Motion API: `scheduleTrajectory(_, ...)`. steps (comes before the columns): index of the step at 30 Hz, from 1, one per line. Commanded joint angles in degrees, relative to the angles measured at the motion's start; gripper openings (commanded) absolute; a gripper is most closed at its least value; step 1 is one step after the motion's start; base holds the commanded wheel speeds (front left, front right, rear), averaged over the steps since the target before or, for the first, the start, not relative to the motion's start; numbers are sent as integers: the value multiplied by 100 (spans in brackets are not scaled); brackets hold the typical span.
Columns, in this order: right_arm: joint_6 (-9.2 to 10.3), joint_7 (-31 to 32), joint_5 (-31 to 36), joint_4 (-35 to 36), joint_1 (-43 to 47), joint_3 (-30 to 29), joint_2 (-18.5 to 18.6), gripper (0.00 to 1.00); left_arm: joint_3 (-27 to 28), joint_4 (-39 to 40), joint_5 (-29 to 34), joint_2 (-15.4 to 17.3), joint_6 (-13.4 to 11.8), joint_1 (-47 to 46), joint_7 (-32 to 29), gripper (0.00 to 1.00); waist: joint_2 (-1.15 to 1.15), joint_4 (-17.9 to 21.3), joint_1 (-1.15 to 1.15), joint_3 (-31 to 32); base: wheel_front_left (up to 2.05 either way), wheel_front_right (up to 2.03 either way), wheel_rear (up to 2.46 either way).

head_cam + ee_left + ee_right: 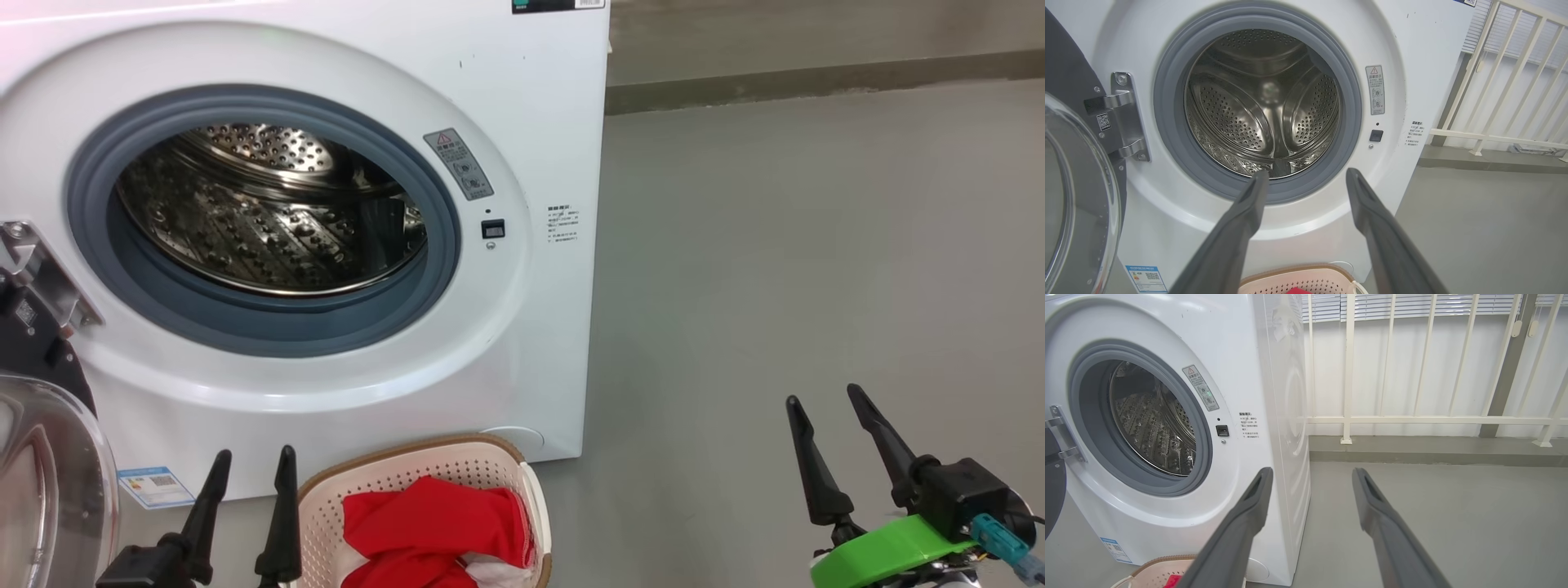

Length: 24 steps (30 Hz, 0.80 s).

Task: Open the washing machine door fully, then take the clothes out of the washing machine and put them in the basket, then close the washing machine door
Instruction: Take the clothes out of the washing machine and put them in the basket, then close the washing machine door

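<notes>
**Door swung wide, reds in the basket, both grippers spread and empty-handed**

Left gripper (254,451) first: jaws as wide as they go, nothing between them. Dead ahead of its fingertips the washing machine (531,122) gapes, with the grey gasket (261,327) ringing the perforated steel drum (269,212). Out to the left of those jaws hangs the washing machine door (49,490), thrown right back on its metal hinge (1122,118), glass bowl bulging outward. Just beside the left gripper's right-hand finger, low against the machine's front, sits the basket (326,506), and there are the clothes (424,523), a red heap with a flash of white, lying inside it. Over to the right gripper (822,394), well apart from the basket: jaws splayed wide, gripping nothing, above bare grey floor (775,245). The machine's front lies left of its jaws, a pale railing (1412,416) beyond them.
</notes>
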<state>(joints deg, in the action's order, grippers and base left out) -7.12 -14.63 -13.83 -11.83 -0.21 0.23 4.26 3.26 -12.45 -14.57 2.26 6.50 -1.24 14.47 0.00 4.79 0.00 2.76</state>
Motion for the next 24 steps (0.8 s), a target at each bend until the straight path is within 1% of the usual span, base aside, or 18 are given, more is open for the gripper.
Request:
scheduleTrajectory(1,-36,-37,58,180,-98,36,71,100,191,180,85,62,-25,-74,52,100,0,-11,0,51,0,0,0)
scheduleTrajectory(6,-36,-37,76,227,4,-83,21,100,245,257,178,62,-64,21,52,100,0,-16,0,157,0,0,0)
scheduleTrajectory(11,-36,-37,-33,190,76,49,43,100,238,326,269,62,-93,140,52,100,0,-11,0,211,0,0,0)
scheduleTrajectory(19,-36,-37,-99,169,90,87,85,100,242,330,158,62,-38,165,52,100,0,-51,0,169,0,0,0)
scheduleTrajectory(24,-36,-37,-111,159,78,97,81,100,223,494,66,63,15,152,52,100,0,-75,0,113,0,0,0)
